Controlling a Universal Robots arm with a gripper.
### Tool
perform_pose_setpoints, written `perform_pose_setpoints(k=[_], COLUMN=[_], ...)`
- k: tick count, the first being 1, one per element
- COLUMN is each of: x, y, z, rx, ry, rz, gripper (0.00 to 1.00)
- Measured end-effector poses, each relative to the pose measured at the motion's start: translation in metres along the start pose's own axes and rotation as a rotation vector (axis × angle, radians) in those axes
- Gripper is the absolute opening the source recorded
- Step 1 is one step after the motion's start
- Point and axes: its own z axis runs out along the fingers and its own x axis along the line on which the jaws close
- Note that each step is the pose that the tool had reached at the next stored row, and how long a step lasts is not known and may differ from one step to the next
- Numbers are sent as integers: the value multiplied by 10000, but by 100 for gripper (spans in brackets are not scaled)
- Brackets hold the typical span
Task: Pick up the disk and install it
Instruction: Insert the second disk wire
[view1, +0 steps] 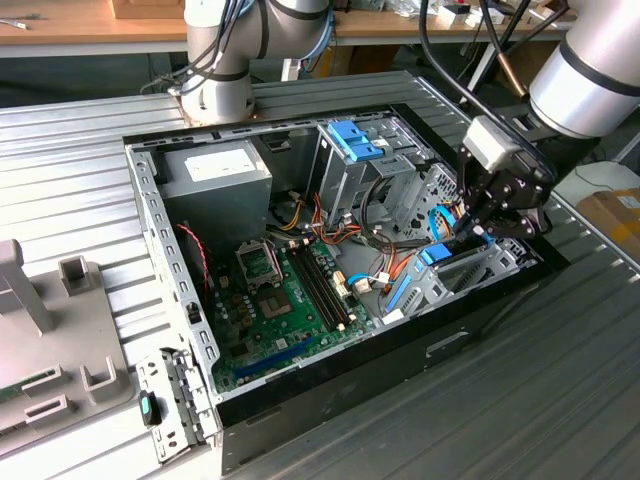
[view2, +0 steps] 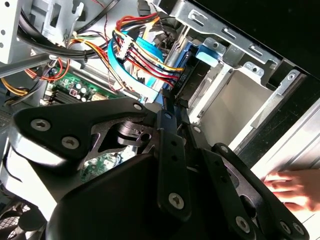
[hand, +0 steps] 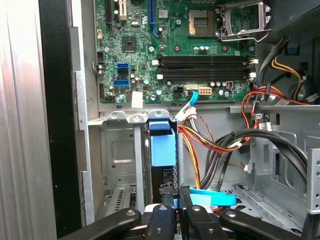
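Observation:
The disk (view1: 437, 254), dark-bodied in a blue plastic carrier, stands on edge in a slot of the metal drive cage (view1: 478, 272) at the open computer case's front corner, on the exterior view's right. In the first wrist view the disk (hand: 162, 150) shows its blue end up in the cage (hand: 117, 150). In the second wrist view the disk (view2: 210, 52) sits at my fingertips. My gripper (view1: 472, 232) hangs right over it, tips at the disk's edge in both wrist views (hand: 176, 192) (view2: 172, 102). I cannot tell whether they pinch it.
Red, yellow and black cables (hand: 215, 145) and a blue flat cable (hand: 212, 198) crowd the space beside the slot. The motherboard (view1: 280, 300) covers part of the case floor, with a grey power supply box (view1: 220, 170) and a bare blue bracket (view1: 355, 140) behind. A person's hand (view2: 292, 187) rests outside the case.

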Motion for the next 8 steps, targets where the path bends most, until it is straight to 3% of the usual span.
perform_pose_setpoints(k=[8], x=[3], y=[1], z=[23], rx=[0], ry=[3], rz=[0], gripper=[16])
